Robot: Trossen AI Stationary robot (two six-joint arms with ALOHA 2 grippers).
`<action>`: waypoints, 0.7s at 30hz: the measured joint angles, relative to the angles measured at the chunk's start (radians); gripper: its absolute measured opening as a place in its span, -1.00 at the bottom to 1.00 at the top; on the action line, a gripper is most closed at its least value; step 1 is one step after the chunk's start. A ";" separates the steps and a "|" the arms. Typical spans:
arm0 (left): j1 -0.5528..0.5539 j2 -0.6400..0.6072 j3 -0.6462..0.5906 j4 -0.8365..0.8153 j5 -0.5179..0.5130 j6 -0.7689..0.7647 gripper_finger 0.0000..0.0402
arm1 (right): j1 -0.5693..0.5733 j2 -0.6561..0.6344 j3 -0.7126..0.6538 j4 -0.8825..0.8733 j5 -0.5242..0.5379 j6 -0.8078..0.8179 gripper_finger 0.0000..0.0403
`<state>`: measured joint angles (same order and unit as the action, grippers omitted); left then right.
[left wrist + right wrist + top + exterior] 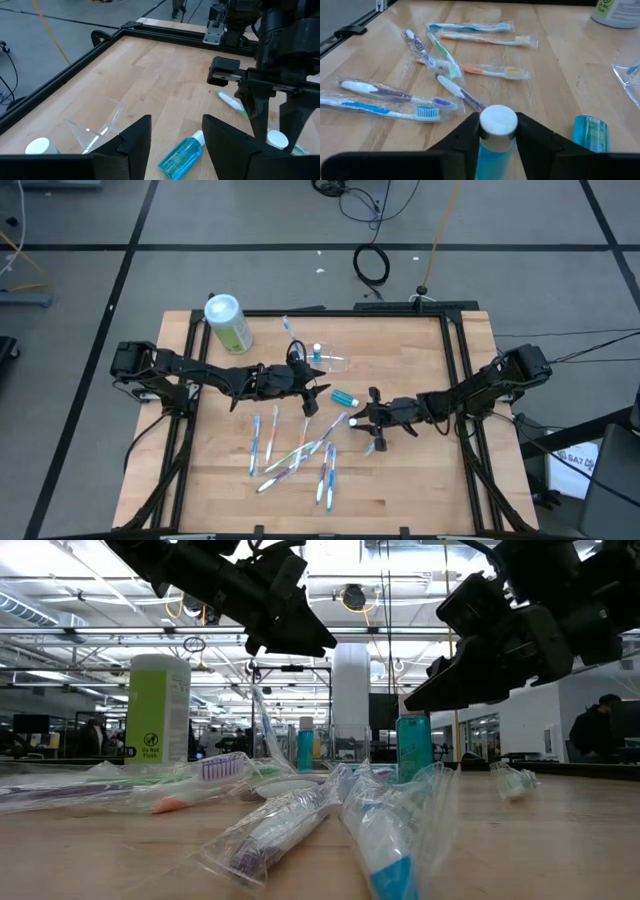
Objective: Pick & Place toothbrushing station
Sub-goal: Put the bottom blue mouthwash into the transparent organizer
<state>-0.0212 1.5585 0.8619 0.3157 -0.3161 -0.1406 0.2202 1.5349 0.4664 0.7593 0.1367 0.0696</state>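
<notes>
Both grippers mid-table — right gripper clasps blue bottle; left gripper spread.

My fingers stand apart above the desk, a blue bottle lying between them. The clear toothbrushing station sits beside, the other arm's gripper beyond.

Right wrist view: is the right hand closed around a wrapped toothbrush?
No, the right hand flanks a small white-capped blue bottle; the wrapped toothbrushes lie beyond.

The green canister is cut off by the frame edge.
</notes>
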 joint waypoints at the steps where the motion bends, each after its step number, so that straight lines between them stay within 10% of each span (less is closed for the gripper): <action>1: 0.000 0.000 0.000 0.000 0.000 0.000 -0.08 | -0.003 0.000 0.000 0.000 -0.001 -0.001 -0.57; 21: 0.000 0.000 0.000 0.000 0.000 -0.002 -0.08 | -0.028 -0.044 0.000 0.097 -0.006 -0.004 -0.57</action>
<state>-0.0213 1.5585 0.8616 0.3153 -0.3161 -0.1421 0.1921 1.4907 0.4664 0.8565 0.1310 0.0658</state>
